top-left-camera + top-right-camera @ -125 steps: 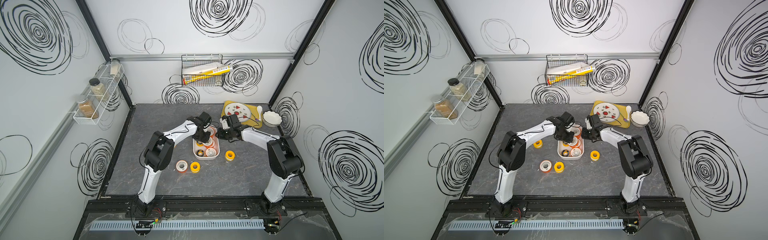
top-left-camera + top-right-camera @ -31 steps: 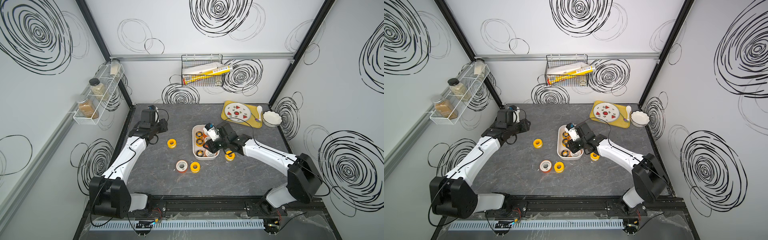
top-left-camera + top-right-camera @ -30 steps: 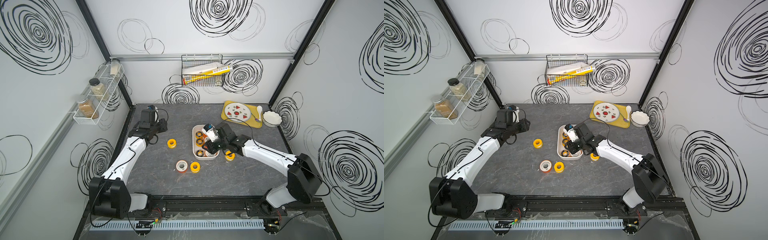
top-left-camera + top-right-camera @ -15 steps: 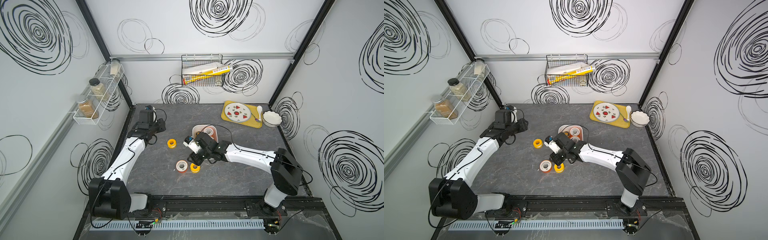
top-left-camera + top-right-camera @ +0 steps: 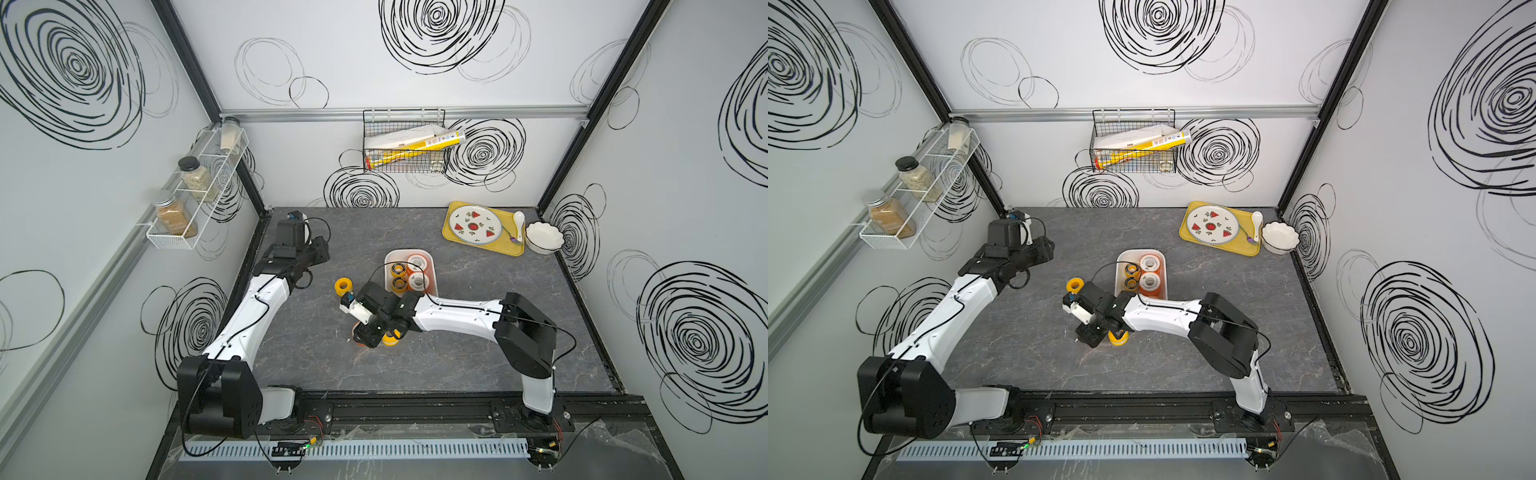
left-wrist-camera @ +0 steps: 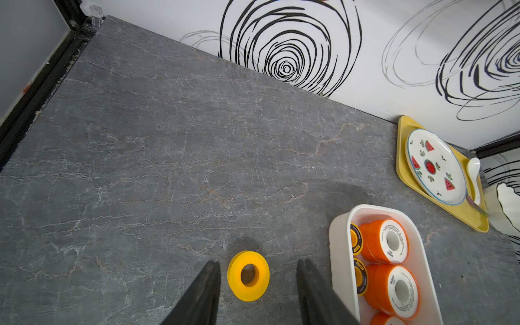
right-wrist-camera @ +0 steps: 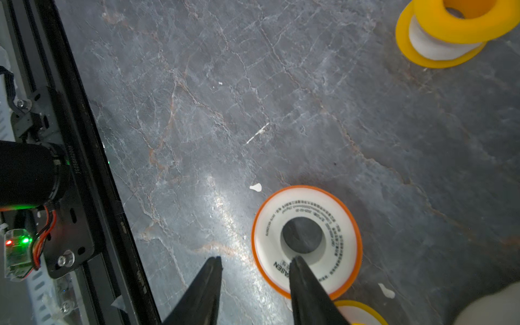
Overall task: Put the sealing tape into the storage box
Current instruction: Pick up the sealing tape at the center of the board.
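The white storage box [image 5: 388, 261] holds several spools of sealing tape, orange with white faces and yellow with black faces. An orange white-faced spool [image 7: 306, 242] lies flat on the table. My right gripper [image 7: 254, 260] is open over it, with one finger above its face by the centre hole and the other off its edge over bare table. In both top views this gripper [image 5: 365, 337] hides most of that spool. One yellow spool [image 5: 391, 340] lies beside it, another [image 5: 343, 286] left of the box. My left gripper [image 6: 258, 261] hangs open and empty, high at the far left.
A yellow tray [image 5: 451, 232] with a plate and spoon, and a white bowl [image 5: 544, 237], stand at the far right. The black front rail [image 7: 84, 157] runs close to the right gripper. A wire basket and a spice rack hang on the walls.
The right arm swung from the storage box to the front left, over the orange spool, and its jaws spread wider. The left arm stayed still over the last second.
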